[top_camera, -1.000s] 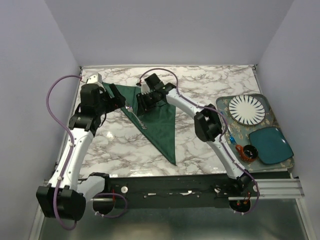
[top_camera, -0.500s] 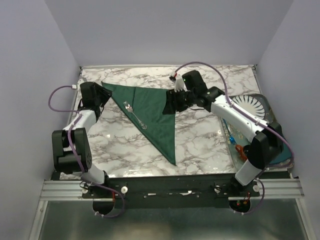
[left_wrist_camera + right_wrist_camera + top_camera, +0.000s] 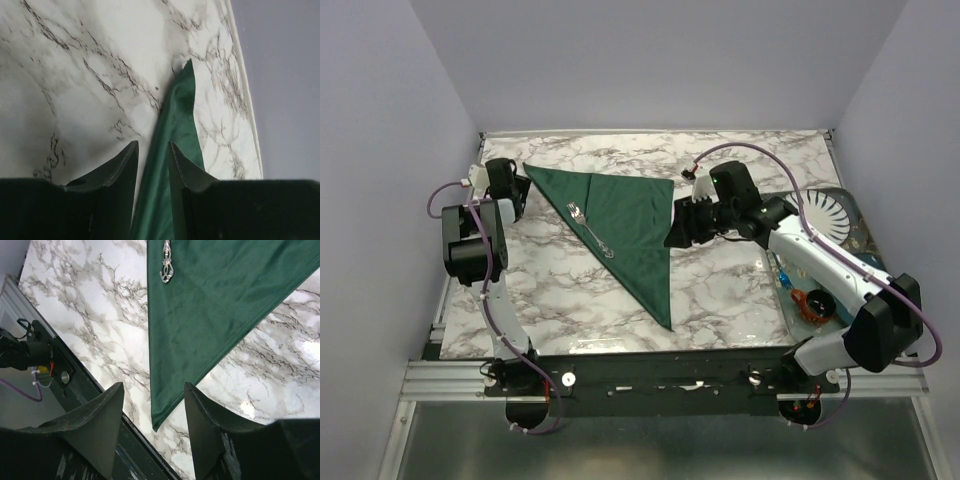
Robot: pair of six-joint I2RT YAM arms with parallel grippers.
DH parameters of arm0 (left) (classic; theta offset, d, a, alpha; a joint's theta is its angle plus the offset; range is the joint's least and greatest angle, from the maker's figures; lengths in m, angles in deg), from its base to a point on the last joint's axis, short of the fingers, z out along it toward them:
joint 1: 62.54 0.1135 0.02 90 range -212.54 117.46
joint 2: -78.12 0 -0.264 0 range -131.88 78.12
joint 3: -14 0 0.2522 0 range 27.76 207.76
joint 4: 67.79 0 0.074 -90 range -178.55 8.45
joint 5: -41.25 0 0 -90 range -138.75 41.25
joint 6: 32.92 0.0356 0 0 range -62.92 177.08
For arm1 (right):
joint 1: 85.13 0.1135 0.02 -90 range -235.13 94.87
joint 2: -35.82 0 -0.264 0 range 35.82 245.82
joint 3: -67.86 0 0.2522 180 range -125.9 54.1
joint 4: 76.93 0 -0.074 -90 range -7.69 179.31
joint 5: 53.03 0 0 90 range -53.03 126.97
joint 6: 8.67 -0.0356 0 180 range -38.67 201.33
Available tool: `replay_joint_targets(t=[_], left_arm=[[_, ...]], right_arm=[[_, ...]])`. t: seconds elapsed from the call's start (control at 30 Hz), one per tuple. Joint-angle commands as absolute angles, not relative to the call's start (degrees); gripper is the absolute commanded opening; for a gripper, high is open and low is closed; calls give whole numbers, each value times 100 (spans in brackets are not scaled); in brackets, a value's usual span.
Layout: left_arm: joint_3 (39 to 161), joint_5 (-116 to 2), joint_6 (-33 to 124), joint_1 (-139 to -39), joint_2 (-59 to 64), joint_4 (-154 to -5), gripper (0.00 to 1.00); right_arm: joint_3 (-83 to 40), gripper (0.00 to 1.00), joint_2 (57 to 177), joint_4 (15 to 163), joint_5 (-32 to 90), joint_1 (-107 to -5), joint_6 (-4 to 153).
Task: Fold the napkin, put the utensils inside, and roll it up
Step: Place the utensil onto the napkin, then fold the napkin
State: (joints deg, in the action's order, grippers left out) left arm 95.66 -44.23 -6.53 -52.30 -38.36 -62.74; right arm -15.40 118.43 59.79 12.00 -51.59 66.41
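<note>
Left gripper (image 3: 152,144): the jaws stand part-way apart, just off the napkin's far-left corner, not yet around the cloth. A sliver of table (image 3: 75,75) shows between one finger (image 3: 120,167) and the cloth, so treat it as not yet pinched and holding nothing. The cloth's tip lies beyond the fingertips.

Right gripper (image 3: 153,385): the jaws are spread and empty, hovering off the table just beside the napkin's right corner. Its camera looks along the long right edge to the near tip.

Napkin: it lies flat as a folded triangle, wide edge at the far side, point toward the arms' bases. The fork (image 3: 590,228) rests on it just inside the left slanted edge, well apart from both grippers.

Step, as I judge it: the fold is done and the fork is in place, so the roll starts from this left corner.

Doing it well:
- Close fully on the corner and catch both layers. One layer alone would peel the fold open.
- Lift low, only enough to clear the fork.
- Carry the corner over the fork toward the right, so the first turn wraps it rather than shoving it.
- Bring your right gripper down on the right corner to hold the cloth from sliding.
- Watch for the fork skating on the cloth, and for thin fabric slipping out of the pinch.
</note>
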Motion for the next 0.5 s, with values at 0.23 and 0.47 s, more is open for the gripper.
replay_joint_targets(t=[0.23,0.47], left_arm=[[10343,-4294,-1472,-4892,-4975,-5501,41],[10747,-4874,-1710,-4821,-5590,-5202,43]], right_arm=[[-1173,60,11431,6118,1095,-5314,6762],[-1182,60,11387,6127,1104,-5331,6744]])
